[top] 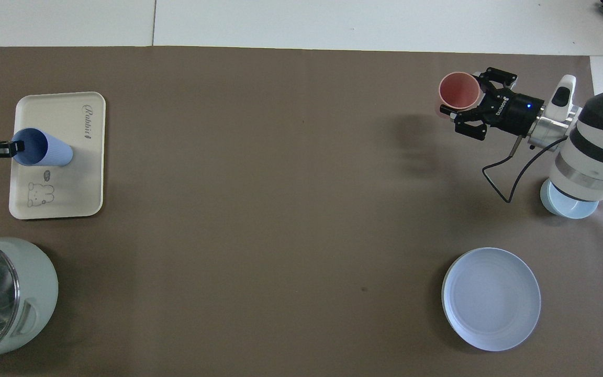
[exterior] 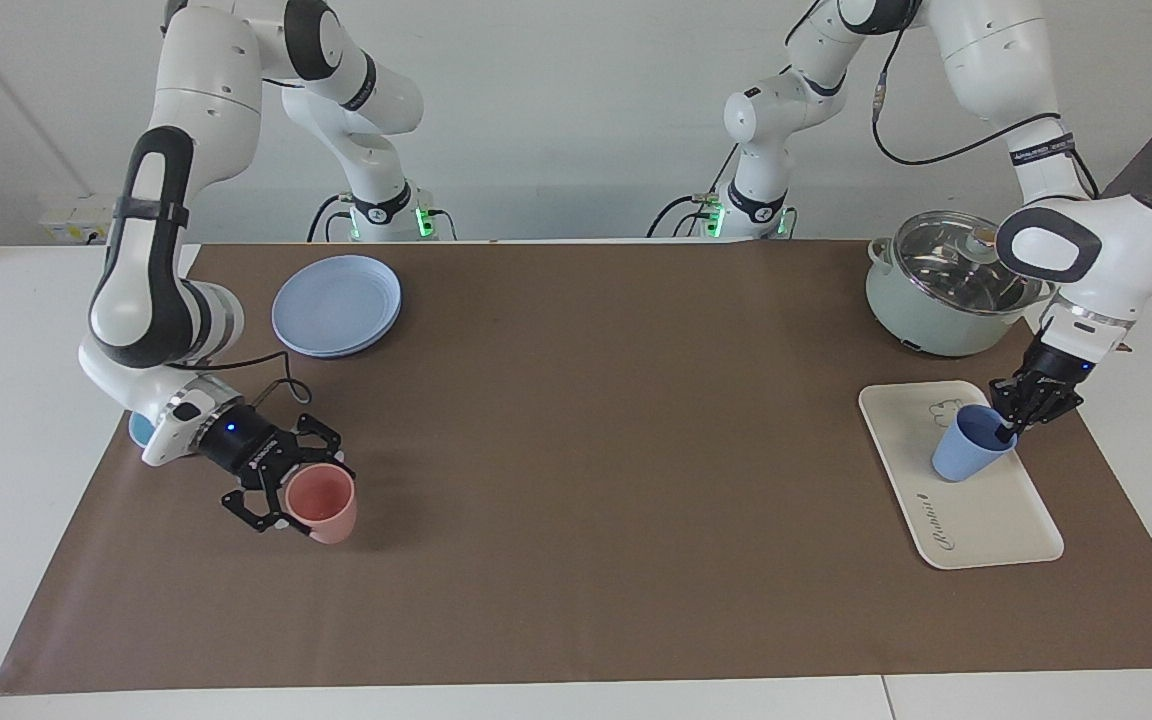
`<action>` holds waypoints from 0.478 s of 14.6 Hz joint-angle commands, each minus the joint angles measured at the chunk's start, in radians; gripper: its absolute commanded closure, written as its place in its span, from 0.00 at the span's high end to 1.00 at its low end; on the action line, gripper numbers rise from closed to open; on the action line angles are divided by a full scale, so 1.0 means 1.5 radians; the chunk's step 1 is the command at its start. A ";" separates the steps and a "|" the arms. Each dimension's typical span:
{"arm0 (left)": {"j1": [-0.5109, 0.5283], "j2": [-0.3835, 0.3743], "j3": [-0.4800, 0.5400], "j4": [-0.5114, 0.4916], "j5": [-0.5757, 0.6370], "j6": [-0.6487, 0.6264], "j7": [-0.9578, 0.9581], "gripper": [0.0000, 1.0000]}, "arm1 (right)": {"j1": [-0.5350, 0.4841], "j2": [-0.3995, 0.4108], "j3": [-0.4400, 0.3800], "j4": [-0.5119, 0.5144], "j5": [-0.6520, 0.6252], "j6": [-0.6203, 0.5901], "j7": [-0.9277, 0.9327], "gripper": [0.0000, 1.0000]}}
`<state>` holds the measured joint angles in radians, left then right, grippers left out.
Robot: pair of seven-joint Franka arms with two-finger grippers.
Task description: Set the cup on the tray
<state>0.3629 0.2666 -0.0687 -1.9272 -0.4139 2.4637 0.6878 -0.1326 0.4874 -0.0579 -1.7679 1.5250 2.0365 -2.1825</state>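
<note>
Low over the tray (exterior: 976, 520), left gripper (exterior: 1011, 432) pinching the cup (exterior: 966, 462) rim.

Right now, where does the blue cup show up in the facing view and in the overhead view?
Facing view: the blue cup is at the right of the picture, on the tray, its rim pinched by the left gripper.
Overhead view: the cup is at the left edge of the picture, on the same tray.
Shared landmark: the pot beside the tray, nearer to the robots.
</note>
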 commanded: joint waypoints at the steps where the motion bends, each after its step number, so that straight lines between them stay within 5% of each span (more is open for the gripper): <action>1: 0.009 -0.008 -0.004 -0.001 0.016 -0.005 -0.004 0.36 | -0.039 -0.004 0.010 -0.030 0.026 -0.047 -0.038 0.00; 2: 0.009 -0.007 -0.004 0.001 0.016 0.001 -0.004 0.82 | -0.043 0.003 0.009 -0.036 0.052 -0.061 -0.051 0.00; 5: 0.000 -0.007 -0.004 0.017 0.016 -0.005 -0.005 0.99 | -0.044 0.002 0.009 -0.058 0.087 -0.062 -0.058 0.00; 7: -0.006 -0.007 -0.004 0.036 0.016 -0.016 -0.011 1.00 | -0.044 0.004 0.009 -0.073 0.090 -0.059 -0.068 0.00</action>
<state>0.3614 0.2645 -0.0758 -1.8995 -0.4139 2.4636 0.6877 -0.1895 0.4992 -0.0550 -1.8431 1.6250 1.9490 -2.2432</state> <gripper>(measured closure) 0.220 0.141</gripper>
